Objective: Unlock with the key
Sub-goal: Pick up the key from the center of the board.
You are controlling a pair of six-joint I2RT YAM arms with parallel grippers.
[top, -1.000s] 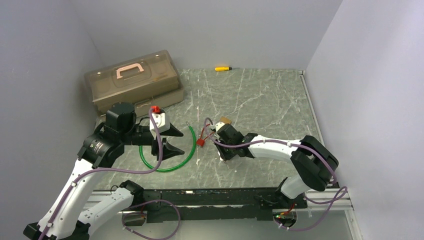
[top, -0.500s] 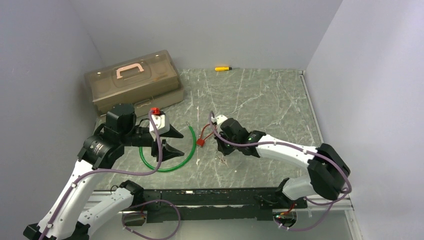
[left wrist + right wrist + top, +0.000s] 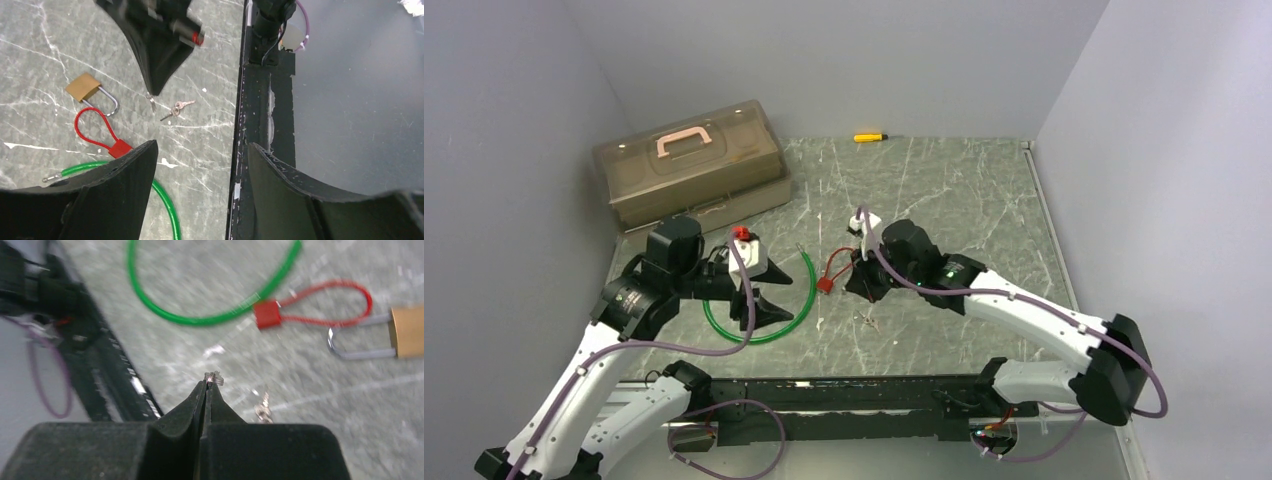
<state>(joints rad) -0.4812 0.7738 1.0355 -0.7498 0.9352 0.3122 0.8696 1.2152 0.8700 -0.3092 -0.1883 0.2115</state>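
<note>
Pinched key (image 3: 215,376) in right claw (image 3: 206,383); padlock (image 3: 407,331) lies apart.
Top: left claw (image 3: 791,300) spread above green cable (image 3: 810,285); right claw well above surface (image 3: 964,200). Left wrist: key hangs at right tip, padlock nearby, other keys (image 3: 175,109) beside. Right wrist: tips pressed on key.

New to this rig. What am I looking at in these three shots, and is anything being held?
These are two robot arms, left and right, each with a two-finger gripper, bolted at the near edge of a table. One picture looks down from above and behind the arms. The other two come from a camera on each wrist.

On the table lie a toolbox, a screwdriver, a green cable, a red cable lock, a padlock and loose keys.

The left gripper is open and holds nothing. The right gripper is shut on what looks like a small key, near the padlock.
</note>
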